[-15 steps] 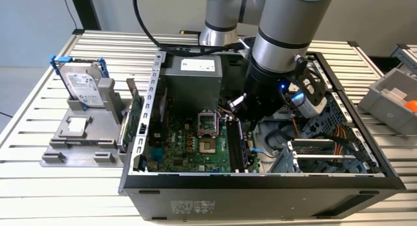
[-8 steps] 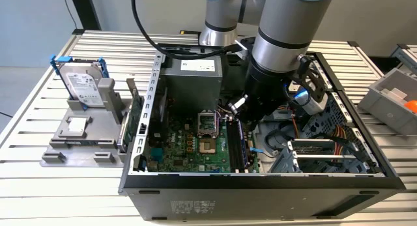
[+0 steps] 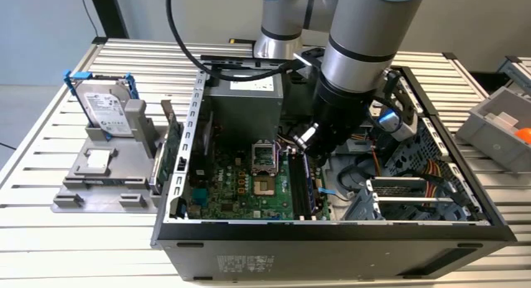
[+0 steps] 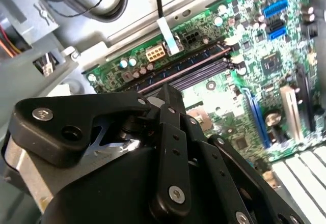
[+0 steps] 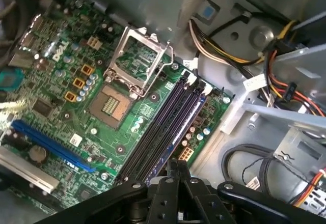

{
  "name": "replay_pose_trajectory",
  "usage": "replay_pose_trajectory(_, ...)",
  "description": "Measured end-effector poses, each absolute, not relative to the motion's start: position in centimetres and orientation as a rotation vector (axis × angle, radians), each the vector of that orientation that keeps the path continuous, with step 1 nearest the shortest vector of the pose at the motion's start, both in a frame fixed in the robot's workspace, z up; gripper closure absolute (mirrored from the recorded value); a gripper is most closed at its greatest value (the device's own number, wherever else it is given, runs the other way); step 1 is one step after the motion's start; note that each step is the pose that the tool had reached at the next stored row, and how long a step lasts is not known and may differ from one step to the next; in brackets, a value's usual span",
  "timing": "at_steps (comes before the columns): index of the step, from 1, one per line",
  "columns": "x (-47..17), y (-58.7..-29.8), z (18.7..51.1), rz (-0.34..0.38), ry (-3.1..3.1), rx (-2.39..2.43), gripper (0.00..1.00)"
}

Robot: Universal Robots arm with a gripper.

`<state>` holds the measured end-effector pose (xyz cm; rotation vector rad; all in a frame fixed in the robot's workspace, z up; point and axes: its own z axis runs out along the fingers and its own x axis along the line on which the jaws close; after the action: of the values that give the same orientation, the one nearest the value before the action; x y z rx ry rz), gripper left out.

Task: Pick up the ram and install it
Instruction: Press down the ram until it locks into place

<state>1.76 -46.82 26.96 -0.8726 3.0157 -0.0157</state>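
Hovering over the black slots [image 5: 153, 132] at the motherboard's [image 5: 118, 141] edge, the gripper [image 5: 177, 171], fingers pressed together, seems to be seating the ram [image 5: 189, 118], which needs square, even pressure.

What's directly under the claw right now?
In the first wrist view, the claw hangs over the motherboard's black memory slots. One slot seems to carry a blue stick. The claw covers the slots' near ends.

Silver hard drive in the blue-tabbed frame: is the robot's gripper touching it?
Apart. In the exterior view the silver hard drive stands on a grey stand outside the computer case, while the gripper hangs inside the case.
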Motion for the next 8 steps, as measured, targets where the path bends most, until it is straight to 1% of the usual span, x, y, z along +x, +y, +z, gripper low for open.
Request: replay_pose_trajectory(8, 1.76, -46.82, 26.96, -0.015, 2.952, -1.066, 1.0)
